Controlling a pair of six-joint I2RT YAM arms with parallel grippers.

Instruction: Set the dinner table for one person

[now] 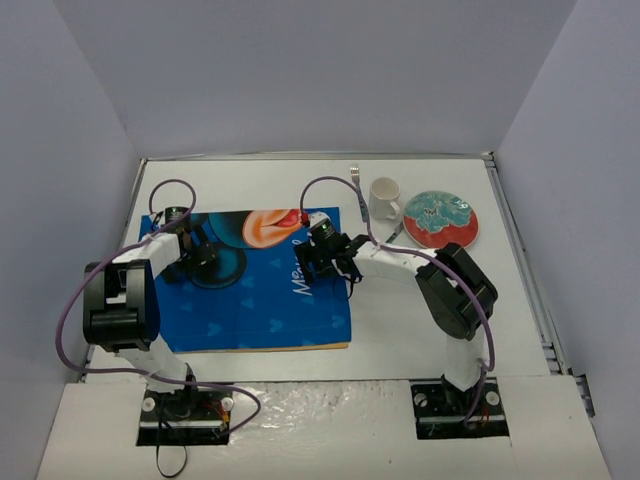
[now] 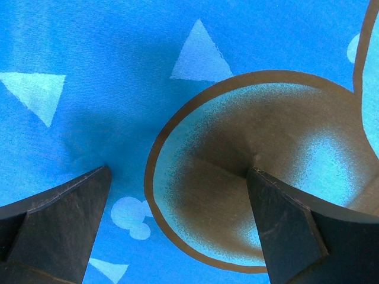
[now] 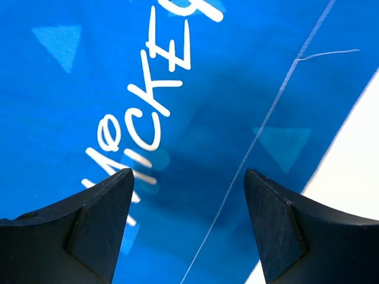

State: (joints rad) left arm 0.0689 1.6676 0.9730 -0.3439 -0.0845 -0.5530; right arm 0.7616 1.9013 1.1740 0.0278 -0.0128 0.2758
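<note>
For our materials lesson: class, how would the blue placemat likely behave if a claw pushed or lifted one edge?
The placemat is probably floppy: the right wrist view shows cloth, a stitched seam and a loose thread. Lifted by one edge it would likely drape; pushed, it may bunch rather than slide.

I see the dinner table (image 1: 400, 335), a large white rectangular top with a thin metal rim along its edges. It lies flat and level, with a smooth, plain surface.
</note>
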